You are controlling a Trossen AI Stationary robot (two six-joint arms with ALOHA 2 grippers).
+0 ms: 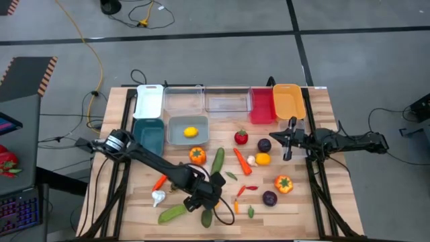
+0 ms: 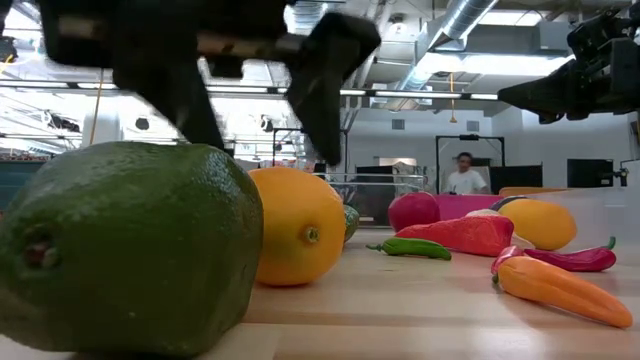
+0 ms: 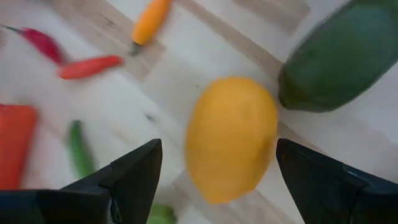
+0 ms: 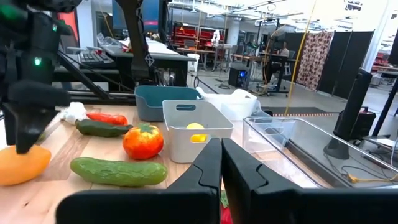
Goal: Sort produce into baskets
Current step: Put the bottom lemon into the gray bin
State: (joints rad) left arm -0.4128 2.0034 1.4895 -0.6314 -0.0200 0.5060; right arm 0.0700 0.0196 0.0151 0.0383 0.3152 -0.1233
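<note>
Between the wide-open jaws of the left gripper (image 3: 214,171) lies a yellow lemon (image 3: 231,138) on the worktop (image 3: 186,74), untouched; a green avocado (image 3: 342,59) lies just beside. Right gripper (image 4: 221,163) waits, jaws closed.

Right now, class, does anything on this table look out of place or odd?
Nothing looks spilled or damaged. Most produce still lies loose on the table; only one lemon sits in the grey-blue basket. The left tool hovers open around a second lemon, beside a green avocado.
</note>
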